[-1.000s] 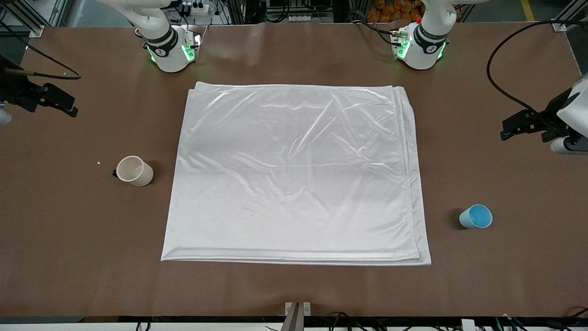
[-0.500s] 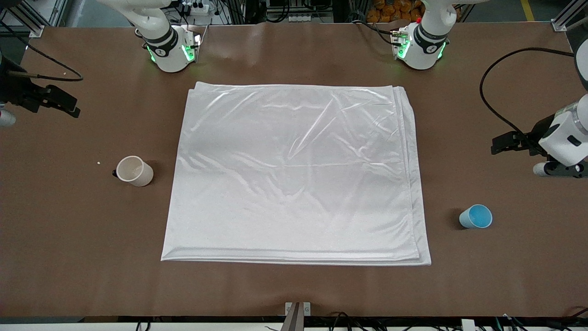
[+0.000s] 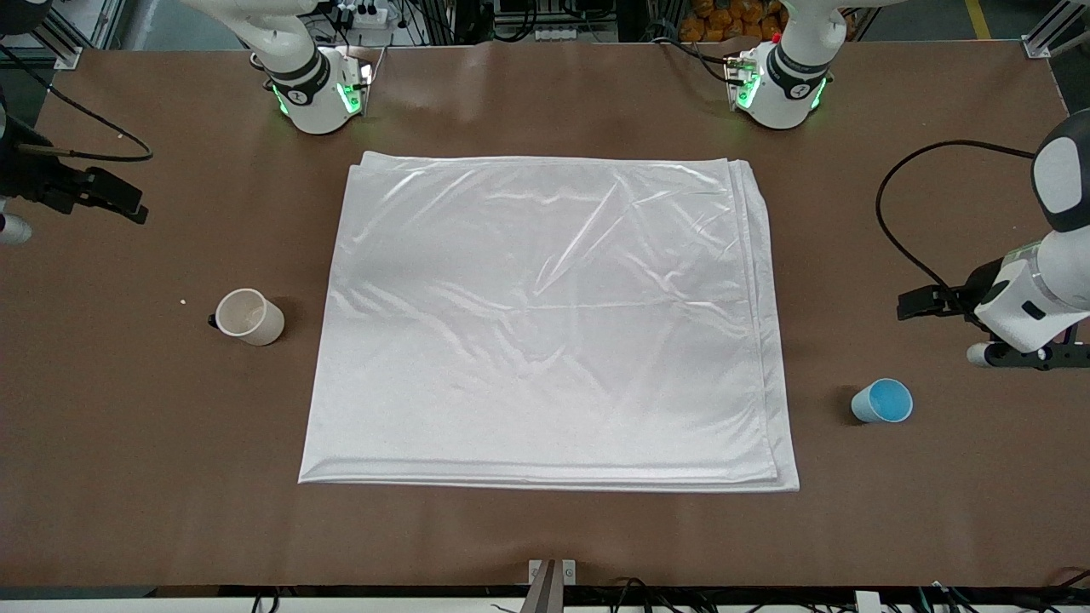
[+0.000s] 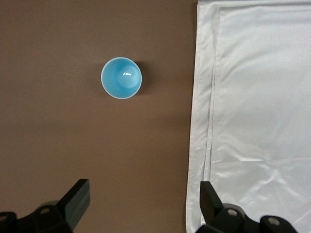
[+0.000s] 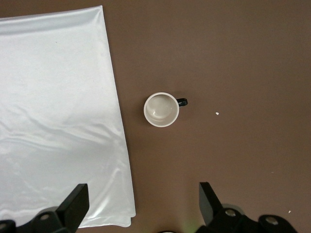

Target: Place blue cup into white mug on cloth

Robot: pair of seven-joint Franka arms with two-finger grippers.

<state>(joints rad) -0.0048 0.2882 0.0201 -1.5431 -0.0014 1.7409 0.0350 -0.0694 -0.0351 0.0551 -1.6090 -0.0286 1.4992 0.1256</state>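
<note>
The blue cup (image 3: 882, 401) (image 4: 121, 78) stands upright on the bare table at the left arm's end, apart from the cloth (image 3: 545, 323) (image 4: 257, 111). The white mug (image 3: 249, 317) (image 5: 161, 109) stands upright off the cloth at the right arm's end, its black handle turned away from the cloth (image 5: 53, 121). My left gripper (image 3: 1026, 353) (image 4: 144, 194) hangs open and empty over the table by the cloth's edge, short of the cup. My right gripper (image 5: 142, 196) is open and empty, high over the table short of the mug, its arm mostly cut off in the front view.
Both arm bases (image 3: 319, 94) (image 3: 779, 85) stand by the table's edge farthest from the front camera. A black cable (image 3: 903, 221) loops above the table by the left arm. A white crumb (image 3: 183, 301) (image 5: 216, 113) lies near the mug.
The left arm has swung down toward the blue cup, its gripper now closer to it. The right arm has shifted only slightly. Cup, mug and cloth have not moved.
</note>
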